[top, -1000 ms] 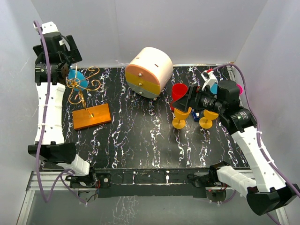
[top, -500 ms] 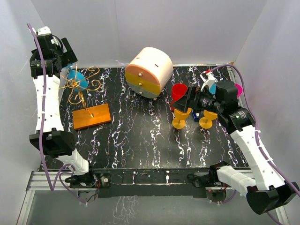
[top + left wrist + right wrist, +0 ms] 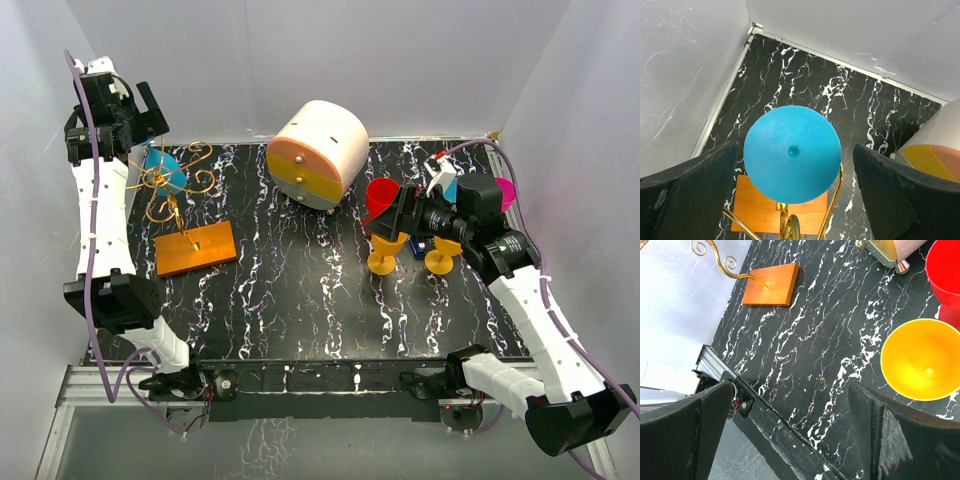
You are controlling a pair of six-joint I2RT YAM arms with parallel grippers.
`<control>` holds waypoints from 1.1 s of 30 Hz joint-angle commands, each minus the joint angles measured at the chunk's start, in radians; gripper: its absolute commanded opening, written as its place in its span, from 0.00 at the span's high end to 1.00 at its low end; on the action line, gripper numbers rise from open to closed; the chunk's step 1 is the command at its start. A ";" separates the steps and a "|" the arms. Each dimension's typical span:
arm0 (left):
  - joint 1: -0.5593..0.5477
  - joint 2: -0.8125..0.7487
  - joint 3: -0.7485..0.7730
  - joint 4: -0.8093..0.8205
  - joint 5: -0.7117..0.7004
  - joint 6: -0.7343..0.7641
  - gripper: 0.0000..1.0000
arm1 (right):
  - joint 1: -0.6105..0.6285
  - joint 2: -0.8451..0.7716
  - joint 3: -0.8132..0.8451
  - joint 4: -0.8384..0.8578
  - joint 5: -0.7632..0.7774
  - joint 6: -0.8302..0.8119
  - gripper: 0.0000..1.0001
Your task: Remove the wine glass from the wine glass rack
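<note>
– On top of the wine glass rack [image 3: 178, 203], what do you see?
– A blue wine glass [image 3: 163, 166] sits among the curled gold wires. It is at the far side of the rack, away from the orange base [image 3: 195, 248]. In the left wrist view its round blue face [image 3: 792, 152] is turned to the camera, with the gold wire [image 3: 834, 197] and the base [image 3: 756, 212] under it.
– Where is the left gripper [image 3: 135, 115]?
– It hangs above the rack, a little behind it. The two black fingers [image 3: 687, 200] stand wide, one on each side of the glass, with a gap on both sides. It [image 3: 795, 147] grips nothing.
– And the right gripper [image 3: 395, 215]?
– It is well apart from the rack, on the right, beyond the white-and-orange drawer box [image 3: 318, 152]. The jaws are also wide and there is nothing between them [image 3: 790, 385]. Under them is the black marbled table [image 3: 830, 350].
– What stands near it?
– A yellow wine glass [image 3: 386, 250] is upright just beside it, and its bowl [image 3: 921, 359] shows in the right wrist view. A red glass [image 3: 382, 195] stands behind that one, and a second yellow glass [image 3: 443, 256] is farther from the rack.
</note>
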 commanded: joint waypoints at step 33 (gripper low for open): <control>0.005 0.046 0.070 -0.044 -0.048 -0.002 0.22 | 0.003 0.004 -0.023 0.108 -0.031 0.022 0.02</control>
